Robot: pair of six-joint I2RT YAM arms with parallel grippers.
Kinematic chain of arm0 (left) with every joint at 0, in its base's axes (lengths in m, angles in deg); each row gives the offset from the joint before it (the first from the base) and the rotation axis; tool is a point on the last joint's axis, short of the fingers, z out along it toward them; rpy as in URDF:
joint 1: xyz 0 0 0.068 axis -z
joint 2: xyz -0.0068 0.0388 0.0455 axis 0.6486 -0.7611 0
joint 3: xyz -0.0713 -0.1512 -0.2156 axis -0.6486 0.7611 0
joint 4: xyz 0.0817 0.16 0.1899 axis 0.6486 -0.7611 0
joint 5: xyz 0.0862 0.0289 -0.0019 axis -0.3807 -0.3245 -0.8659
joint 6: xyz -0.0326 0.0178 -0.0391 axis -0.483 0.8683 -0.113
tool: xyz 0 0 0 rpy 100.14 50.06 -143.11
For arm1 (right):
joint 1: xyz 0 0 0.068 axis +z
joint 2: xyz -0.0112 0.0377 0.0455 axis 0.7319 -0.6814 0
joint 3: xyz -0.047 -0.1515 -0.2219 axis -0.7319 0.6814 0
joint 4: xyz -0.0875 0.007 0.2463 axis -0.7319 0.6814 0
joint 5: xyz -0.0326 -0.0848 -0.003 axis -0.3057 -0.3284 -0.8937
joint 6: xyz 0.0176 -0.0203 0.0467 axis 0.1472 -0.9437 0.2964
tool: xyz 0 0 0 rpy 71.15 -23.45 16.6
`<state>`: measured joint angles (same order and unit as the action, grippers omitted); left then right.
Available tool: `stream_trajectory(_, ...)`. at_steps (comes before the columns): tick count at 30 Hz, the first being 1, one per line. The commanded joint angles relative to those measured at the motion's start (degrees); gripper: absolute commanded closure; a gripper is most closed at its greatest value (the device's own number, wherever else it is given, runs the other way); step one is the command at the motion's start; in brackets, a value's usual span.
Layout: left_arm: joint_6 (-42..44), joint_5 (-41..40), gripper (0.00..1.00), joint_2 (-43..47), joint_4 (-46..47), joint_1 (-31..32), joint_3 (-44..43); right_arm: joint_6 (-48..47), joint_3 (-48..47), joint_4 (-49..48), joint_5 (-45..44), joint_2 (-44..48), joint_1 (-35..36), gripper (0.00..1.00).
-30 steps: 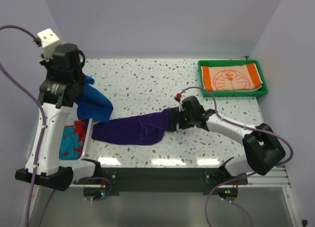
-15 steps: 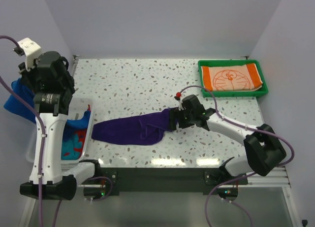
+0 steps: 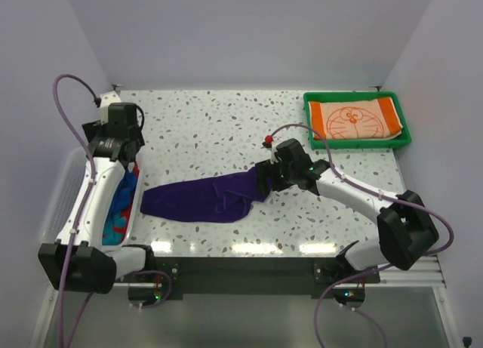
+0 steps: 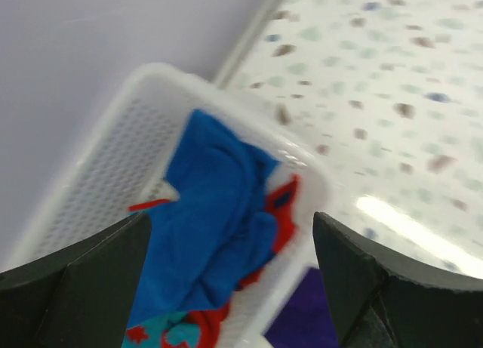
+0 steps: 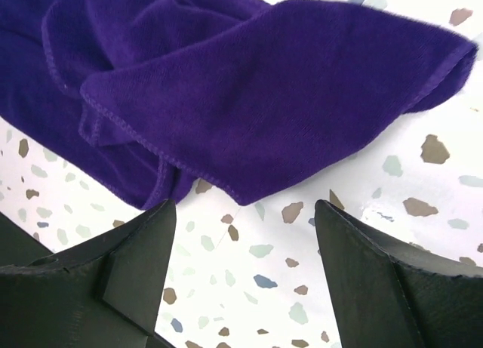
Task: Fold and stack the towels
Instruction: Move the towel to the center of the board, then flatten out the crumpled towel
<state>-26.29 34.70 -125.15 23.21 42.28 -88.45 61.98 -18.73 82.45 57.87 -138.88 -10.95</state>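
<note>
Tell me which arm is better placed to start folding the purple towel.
Right. The right pincer hovers open at the purple towel's end; the left pincer is open over the basket, away from it.

your left tool (image 4: 230,280) has let the blue towel (image 4: 215,212) drop into the white basket (image 4: 113,159) at 9 o'clock and now hangs over it, fingers spread.

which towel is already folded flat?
The orange-and-white cat-face towel in the green plastic tray; the dark purple towel lies crumpled, the bright blue towel bunched in the white mesh basket.
</note>
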Motion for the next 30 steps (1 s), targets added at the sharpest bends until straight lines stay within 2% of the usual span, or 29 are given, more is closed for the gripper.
stream_trajectory(1,-5.36,18.37,0.06,5.26,0.41,6.31,-3.21,-2.49,-3.89,2.21,-4.9,0.02,0.38,0.23)
stream_trajectory(5,-15.09,32.02,0.07,7.63,2.85,17.63,1.26,-1.09,-5.92,3.79,-10.25,-2.09,0.12,0.3)
stream_trajectory(8,-20.21,36.87,0.1,9.04,7.69,24.58,8.11,0.23,-6.8,3.8,-12.29,-3.05,-0.76,0.37)
stream_trajectory(11,-23.64,38.89,0.14,8.34,13.4,29.33,15.58,1.63,-6.37,3.18,-12.11,-3.67,-1.73,0.39)
stream_trajectory(13,-24.79,39.34,0.17,7.47,17.86,31.1,20.58,2.25,-5.23,2.22,-11.07,-3.76,-2.26,0.4)
stream_trajectory(17,-26.28,41.53,0.31,4.48,27.55,33.92,27.81,4.27,-2.59,-0.68,-8.0,-3.06,-3.92,0.41)
stream_trajectory(24,-24.88,40.13,0.37,-0.27,34.59,35.59,33.34,5.68,1.02,-5.07,-4.38,-2.01,-4.63,0.41)
stream_trajectory(30,-24.53,40.31,0.42,-4.58,39.25,36.12,34.5,6.74,3.13,-7.62,-2.62,-2.18,-5.16,0.43)
